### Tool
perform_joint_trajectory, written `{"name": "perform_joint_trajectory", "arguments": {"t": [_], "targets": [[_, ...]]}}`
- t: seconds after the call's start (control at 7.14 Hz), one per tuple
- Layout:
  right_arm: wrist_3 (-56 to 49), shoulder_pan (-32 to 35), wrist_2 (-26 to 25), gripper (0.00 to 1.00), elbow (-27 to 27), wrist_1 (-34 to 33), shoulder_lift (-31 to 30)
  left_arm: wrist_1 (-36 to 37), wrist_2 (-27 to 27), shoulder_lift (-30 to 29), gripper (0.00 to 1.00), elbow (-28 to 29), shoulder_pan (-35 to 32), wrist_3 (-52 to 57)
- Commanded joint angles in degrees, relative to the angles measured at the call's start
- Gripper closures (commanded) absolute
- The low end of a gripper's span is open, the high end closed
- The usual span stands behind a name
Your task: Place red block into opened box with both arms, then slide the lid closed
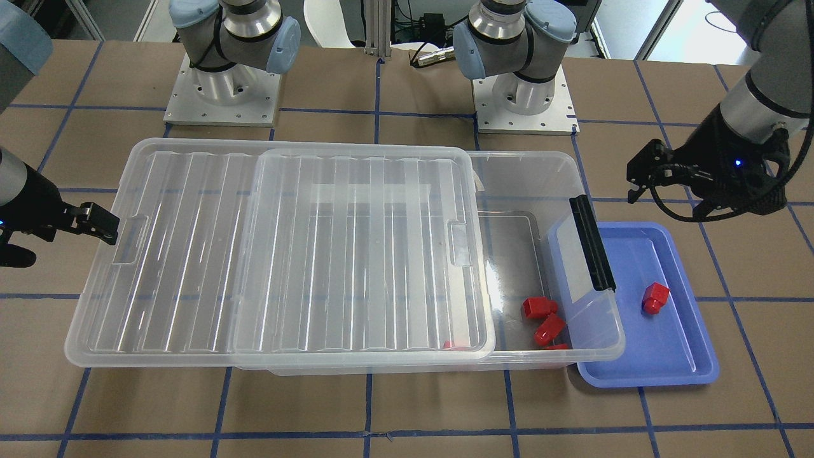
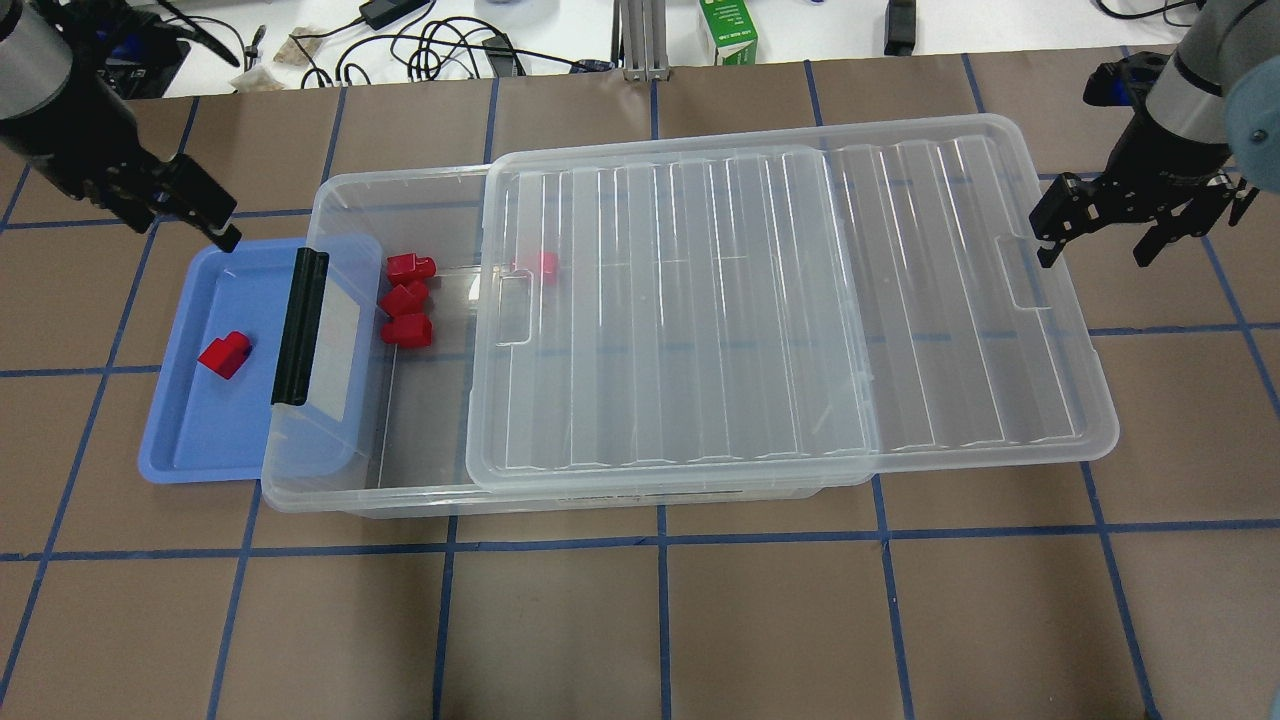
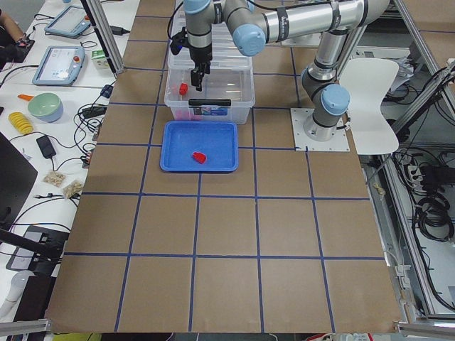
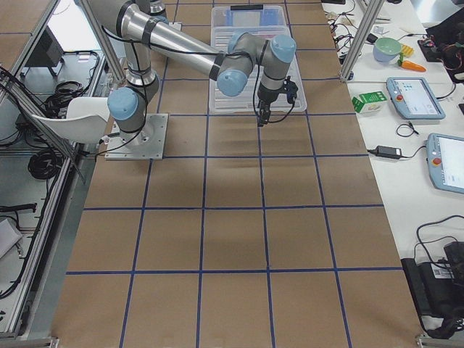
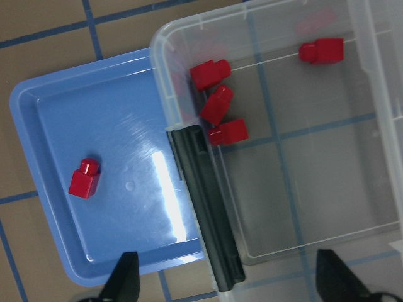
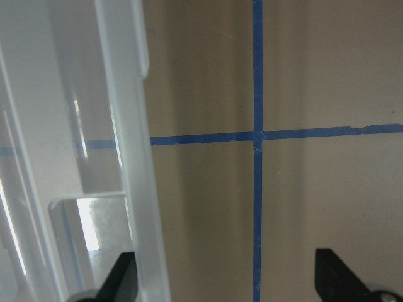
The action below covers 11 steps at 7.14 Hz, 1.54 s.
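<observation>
One red block [image 2: 225, 354] [image 1: 655, 298] [image 5: 85, 178] lies alone on the blue tray [image 2: 180, 440]. Several more red blocks [image 2: 405, 298] lie inside the clear box [image 2: 400, 182] at its uncovered left end, by the black bar [image 2: 298, 325]. The ribbed lid [image 2: 800, 300] [image 1: 356, 254] covers the rest and overhangs the box's right end. My left gripper [image 2: 185, 225] [image 5: 230, 280] hangs open and holding nothing above the tray's far corner. At the lid's right short end, near its notch, my right gripper [image 2: 1092, 255] [image 6: 228, 280] is open, with the lid's rim [image 6: 135, 157] by one finger.
The blue tray is tucked partly under the box's left end. Both arm bases [image 1: 222, 89] stand in front of the box. Cables and a green carton [image 2: 728, 30] lie past the table's far edge. Brown table surface [image 2: 660, 620] with blue tape lines stretches in front of the box.
</observation>
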Motion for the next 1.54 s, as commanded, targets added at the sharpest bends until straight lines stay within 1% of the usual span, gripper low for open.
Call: {"name": "perform_joint_trajectory", "arguments": {"t": [0.0, 0.14, 0.28, 0.42, 0.56, 0.7, 0.98, 1.26, 1.4], "targets": [[-0.4, -0.8, -0.4, 0.00, 0.1, 0.2, 0.0, 15.0, -0.1, -2.8, 0.00, -10.6, 8.2, 18.8], [-0.4, -1.0, -0.3, 0.00, 0.1, 0.3, -0.1, 21.3, 0.1, -4.2, 0.00, -14.8, 10.7, 20.7], [-0.4, -1.0, -0.3, 0.00, -0.3, 0.5, -0.2, 27.4, 0.1, -6.7, 0.00, -17.7, 11.8, 20.6], [-0.4, -1.0, 0.3, 0.00, -0.4, 0.6, -0.8, 30.8, 0.0, -9.8, 0.00, -18.7, 11.8, 20.5], [-0.4, -0.8, 0.5, 0.00, -0.3, 0.6, -2.1, 33.7, 0.0, -12.4, 0.00, -18.5, 11.8, 20.5], [-0.4, -0.8, 0.6, 0.00, -0.3, 0.8, -3.1, 36.6, 0.1, -14.0, 0.00, -18.4, 11.8, 20.4], [-0.3, -0.2, 0.6, 0.00, -0.2, 1.8, -6.6, 38.7, 0.2, -16.4, 0.00, -18.3, 11.8, 20.3], [0.8, 1.6, 0.5, 0.00, -0.1, 7.7, -12.2, 40.1, 0.0, -18.1, 0.00, -18.6, 11.8, 13.7], [2.7, 2.1, 0.8, 0.00, -0.1, 11.3, -15.2, 40.0, -0.1, -18.8, 0.11, -18.5, 11.8, 13.7]]}}
